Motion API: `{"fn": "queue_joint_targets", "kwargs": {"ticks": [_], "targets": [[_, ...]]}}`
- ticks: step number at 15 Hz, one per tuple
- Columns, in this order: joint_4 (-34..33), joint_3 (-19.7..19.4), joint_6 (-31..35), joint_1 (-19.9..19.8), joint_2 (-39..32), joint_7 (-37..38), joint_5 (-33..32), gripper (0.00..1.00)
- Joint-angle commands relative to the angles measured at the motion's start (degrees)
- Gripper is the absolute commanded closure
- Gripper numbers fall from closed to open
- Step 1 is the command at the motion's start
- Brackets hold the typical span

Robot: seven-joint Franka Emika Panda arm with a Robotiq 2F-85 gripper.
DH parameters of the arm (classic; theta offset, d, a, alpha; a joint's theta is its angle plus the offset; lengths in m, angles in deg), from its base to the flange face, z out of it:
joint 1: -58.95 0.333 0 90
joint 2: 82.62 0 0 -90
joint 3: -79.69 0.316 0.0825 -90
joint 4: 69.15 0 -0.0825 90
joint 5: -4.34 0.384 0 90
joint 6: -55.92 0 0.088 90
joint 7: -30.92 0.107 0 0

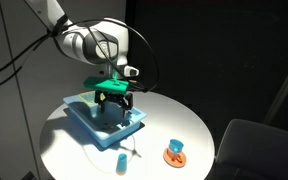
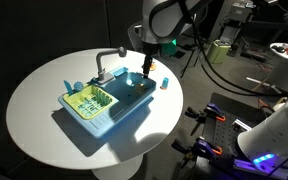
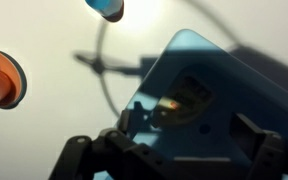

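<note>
A blue toy sink point(image 1: 96, 125) point(image 2: 112, 112) stands on the round white table point(image 1: 174, 115) point(image 2: 44, 85). My gripper point(image 1: 114, 100) point(image 2: 144, 70) point(image 3: 192, 128) hangs just above its basin, open, with nothing between the fingers. In the wrist view the dark fingers point(image 3: 134, 118) stand wide apart on either side of the basin point(image 3: 199, 95). A small orange-lit object point(image 3: 168, 103) lies in the basin below them; what it is cannot be told. A green dish rack point(image 2: 89, 100) fills the sink's other half, and a grey faucet point(image 2: 106, 60) rises behind it.
A small blue cup point(image 1: 120, 162) point(image 3: 106, 8) stands on the table near the edge. An orange and blue toy point(image 1: 174, 152) point(image 3: 2, 80) sits apart from the sink. The thin shadow of my arm's cable point(image 3: 104, 62) crosses the tabletop. A dark chair point(image 1: 259, 150) stands beside the table.
</note>
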Motion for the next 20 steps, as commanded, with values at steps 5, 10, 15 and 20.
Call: {"fn": "queue_joint_targets", "kwargs": {"ticks": [5, 10, 15, 20], "targets": [[-3.91, -1.0, -2.71, -3.04, 1.03, -3.53, 5.67, 0.0], [-10.62, -0.96, -7.59, -4.16, -2.51, -5.49, 10.89, 0.0], [-18.21, -0.8, -12.0, -5.02, -6.89, -5.27, 12.83, 0.27], [-24.6, -0.12, -15.08, -5.4, -11.47, -5.16, 12.61, 0.68]]}}
